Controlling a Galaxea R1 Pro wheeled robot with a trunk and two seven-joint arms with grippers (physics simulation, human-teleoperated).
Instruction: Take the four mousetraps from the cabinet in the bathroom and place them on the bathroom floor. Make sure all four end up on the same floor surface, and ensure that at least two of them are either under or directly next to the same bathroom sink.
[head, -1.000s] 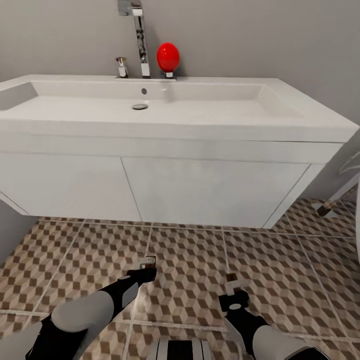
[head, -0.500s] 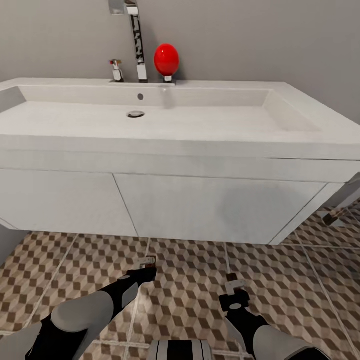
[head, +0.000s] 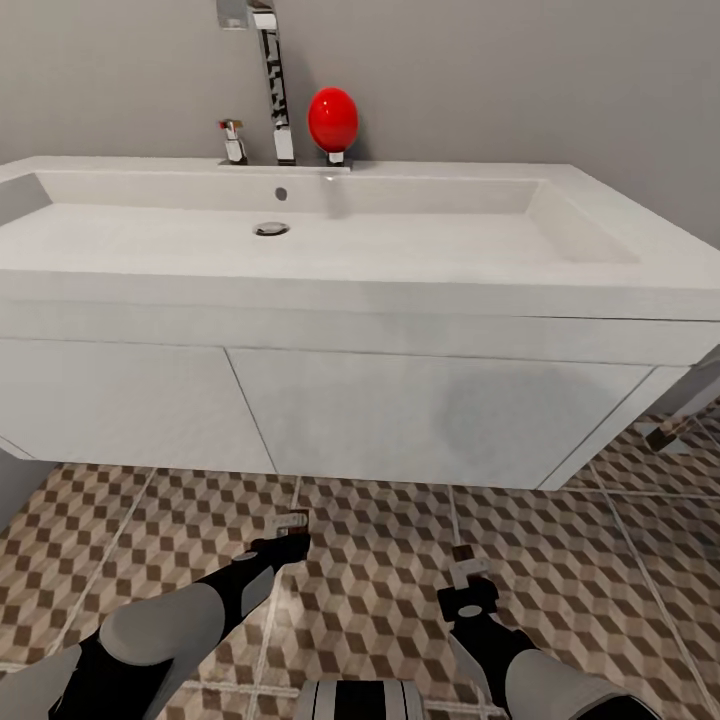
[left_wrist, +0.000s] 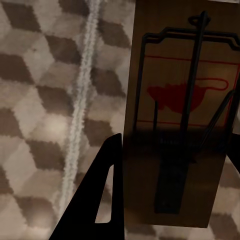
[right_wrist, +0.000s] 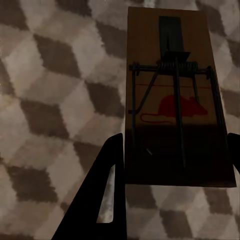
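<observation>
White sink (head: 300, 260) now nearer and larger than a second ago; approach halted. Left hand (head: 293, 522) clamped on one mousetrap (left_wrist: 182, 115), right hand (head: 464, 565) on another (right_wrist: 177, 97), above bathroom floor (head: 380, 560). Ready for lowering beneath sink.

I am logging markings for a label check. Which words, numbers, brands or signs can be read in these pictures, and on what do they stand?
Readable words or numbers: none.
Mousetrap in the left gripper: a red mouse picture inside red lines, no lettering.
Mousetrap in the right gripper: a red mouse picture with red lines, no lettering.
Sink: no markings visible.
</observation>
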